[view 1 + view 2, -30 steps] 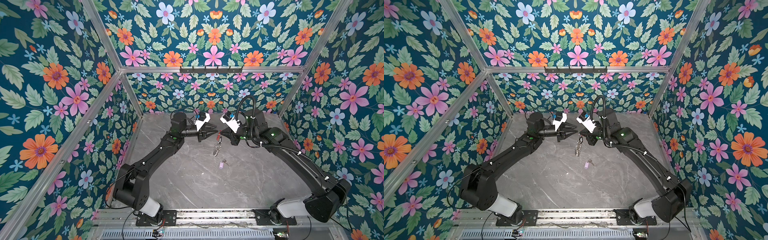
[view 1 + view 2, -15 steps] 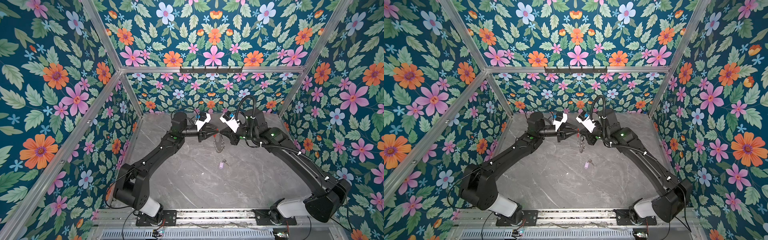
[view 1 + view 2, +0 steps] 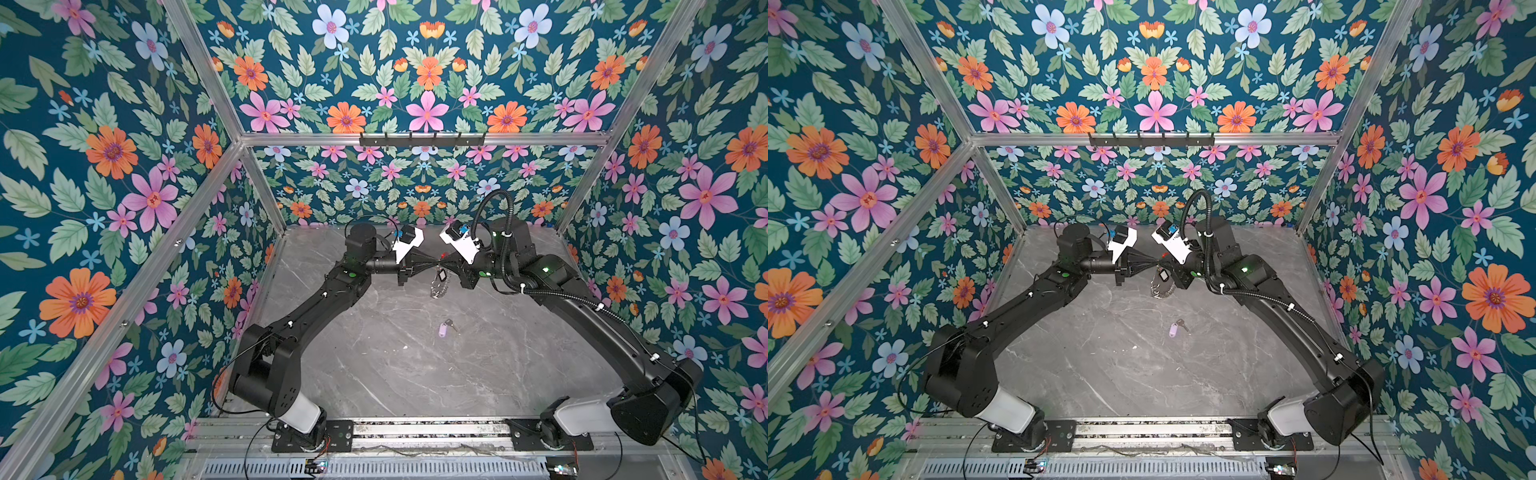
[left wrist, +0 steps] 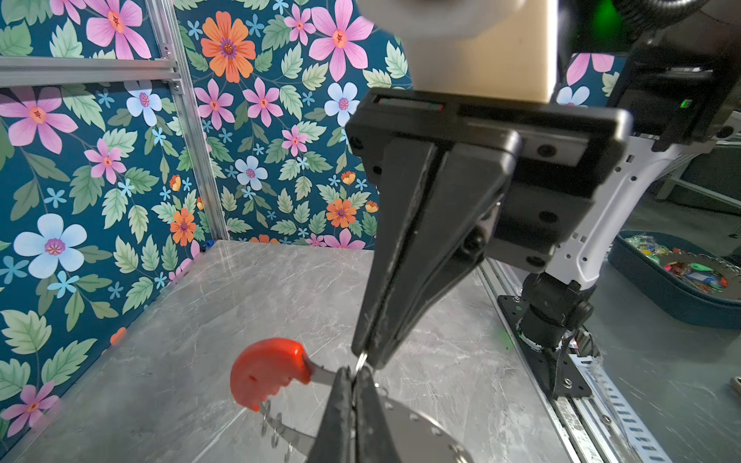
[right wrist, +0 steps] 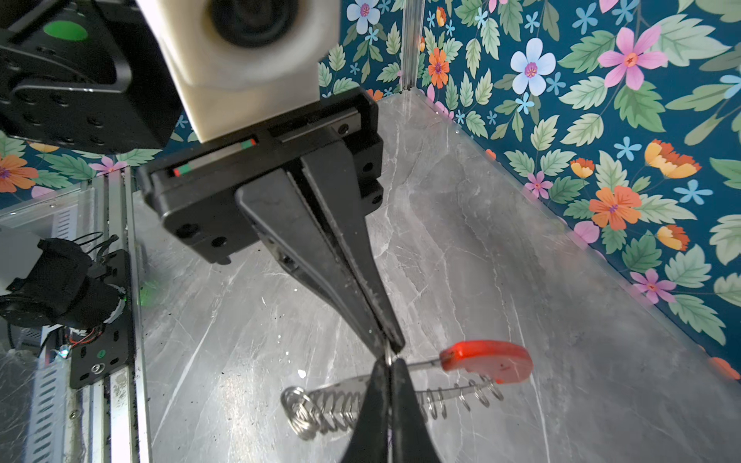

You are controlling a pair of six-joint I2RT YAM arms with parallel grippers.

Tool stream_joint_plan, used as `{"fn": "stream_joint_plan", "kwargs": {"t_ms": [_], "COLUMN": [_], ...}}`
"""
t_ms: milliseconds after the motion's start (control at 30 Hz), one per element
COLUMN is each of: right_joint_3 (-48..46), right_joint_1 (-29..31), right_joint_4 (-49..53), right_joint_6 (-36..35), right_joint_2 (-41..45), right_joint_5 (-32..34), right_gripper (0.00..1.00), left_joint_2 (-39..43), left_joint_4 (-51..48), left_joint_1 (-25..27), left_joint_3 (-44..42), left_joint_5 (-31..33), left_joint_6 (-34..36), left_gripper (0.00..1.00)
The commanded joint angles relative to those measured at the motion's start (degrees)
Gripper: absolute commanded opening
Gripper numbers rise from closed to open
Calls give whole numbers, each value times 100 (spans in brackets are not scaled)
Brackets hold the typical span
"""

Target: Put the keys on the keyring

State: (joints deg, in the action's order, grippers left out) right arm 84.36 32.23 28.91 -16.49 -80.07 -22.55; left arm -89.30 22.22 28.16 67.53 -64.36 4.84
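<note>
The keyring (image 3: 438, 287) hangs over the back of the table, its red section (image 4: 264, 371) and row of small silver rings (image 5: 320, 405) showing in the wrist views. My right gripper (image 3: 444, 263) is shut on its metal band. My left gripper (image 3: 434, 262) meets it tip to tip and is shut there too, with a thin silver ring (image 4: 361, 360) pinched between the tips. A key with a black-framed white tag (image 3: 441, 275) dangles just below the tips. The lilac-tagged key (image 3: 444, 330) lies alone on the table nearer the front.
Flowered walls close in the grey marble table (image 3: 374, 374) on three sides. A black hook rail (image 3: 422, 139) sits on the back crossbar. The arm bases stand on a metal rail (image 3: 415, 430) at the front. A dark tray of coloured bits (image 4: 649, 296) lies outside the cell.
My left gripper has shut at the right gripper's tips. The right gripper has kept its hold on the hanging keyring. The lilac key has not moved.
</note>
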Motion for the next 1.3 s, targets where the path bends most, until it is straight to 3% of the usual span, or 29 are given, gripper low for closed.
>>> {"fn": "stream_joint_plan", "kwargs": {"t_ms": [0, 267, 300, 367, 433, 667, 800, 1267], "right_joint_3": [22, -130, -198, -437, -789, -1588, -1659, -1626], "right_joint_1": [29, 29, 29, 30, 20, -59, -62, 29], "right_joint_4": [-335, -596, -696, -1004, -1391, -2132, -2204, -2854], "right_joint_6": [58, 233, 328, 488, 623, 944, 935, 1593], "right_joint_2": [52, 178, 238, 408, 638, 1071, 1023, 777], "right_joint_5": [-147, 125, 206, 439, 649, 580, 541, -289], "right_gripper": [0, 0, 5, 25, 31, 31, 29, 29], "left_joint_2": [-13, 25, 24, 1, -47, -323, -495, -609], "left_joint_4": [80, 557, 798, 1290, 1858, 4209, 4949, 5348], "left_joint_1": [14, 5, 3, -4, -4, -4, -4, -4], "left_joint_3": [6, -169, -220, -313, -377, -590, -569, -603], "left_joint_5": [-72, -57, -17, 32, 55, -40, -51, 252], "left_joint_6": [-5, -213, -364, -723, -1209, -3035, -3658, -3969], "left_gripper": [0, 0, 0, 0, 0, 0, 0, 0]}}
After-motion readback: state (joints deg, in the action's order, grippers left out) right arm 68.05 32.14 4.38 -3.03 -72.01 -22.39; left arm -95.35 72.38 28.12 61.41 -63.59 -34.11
